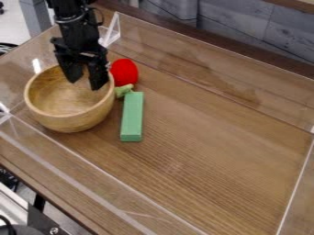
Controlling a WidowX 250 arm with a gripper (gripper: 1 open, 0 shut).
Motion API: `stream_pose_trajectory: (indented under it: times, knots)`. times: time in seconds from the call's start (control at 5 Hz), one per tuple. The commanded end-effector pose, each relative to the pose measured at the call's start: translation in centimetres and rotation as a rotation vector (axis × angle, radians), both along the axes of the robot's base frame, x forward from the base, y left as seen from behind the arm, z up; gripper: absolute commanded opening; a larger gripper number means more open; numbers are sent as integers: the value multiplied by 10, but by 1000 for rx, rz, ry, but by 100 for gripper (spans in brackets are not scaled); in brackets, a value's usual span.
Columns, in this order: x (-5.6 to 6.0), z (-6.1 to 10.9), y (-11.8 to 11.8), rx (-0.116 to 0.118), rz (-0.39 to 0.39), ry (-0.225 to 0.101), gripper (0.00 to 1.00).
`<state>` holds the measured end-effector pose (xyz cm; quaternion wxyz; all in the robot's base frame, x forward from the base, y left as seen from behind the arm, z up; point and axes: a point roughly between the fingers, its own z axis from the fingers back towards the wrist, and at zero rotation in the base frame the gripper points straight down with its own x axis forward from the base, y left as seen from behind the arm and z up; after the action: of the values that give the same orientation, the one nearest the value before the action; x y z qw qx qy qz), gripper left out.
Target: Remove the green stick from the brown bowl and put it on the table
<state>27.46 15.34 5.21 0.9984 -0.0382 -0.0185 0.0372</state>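
The green stick (131, 117) lies flat on the table (215, 138), just right of the brown bowl (64, 122) and outside it. The bowl's inside looks empty. My gripper (84, 75) points down over the bowl's far right part, its dark fingers (98, 77) spread apart with nothing between them. One finger hangs close to the rim on the red ball's side; I cannot tell whether it touches the rim.
A red ball (124, 70) sits behind the stick, with a small pale piece (123, 90) beside it. Low clear acrylic walls (147, 195) edge the tabletop. A clear angled bracket (110, 33) stands at the back left.
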Motion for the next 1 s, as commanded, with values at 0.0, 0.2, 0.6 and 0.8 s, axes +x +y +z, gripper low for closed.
stream_pose_trajectory:
  times: [0.0, 0.2, 0.6, 0.8]
  knots:
    - [2, 20, 1, 18, 0, -50, 100]
    - [-5, 25, -1, 12, -6, -51, 100]
    - [-7, 46, -3, 3, 29, -57, 0]
    - [-12, 51, -7, -1, 59, -60, 0]
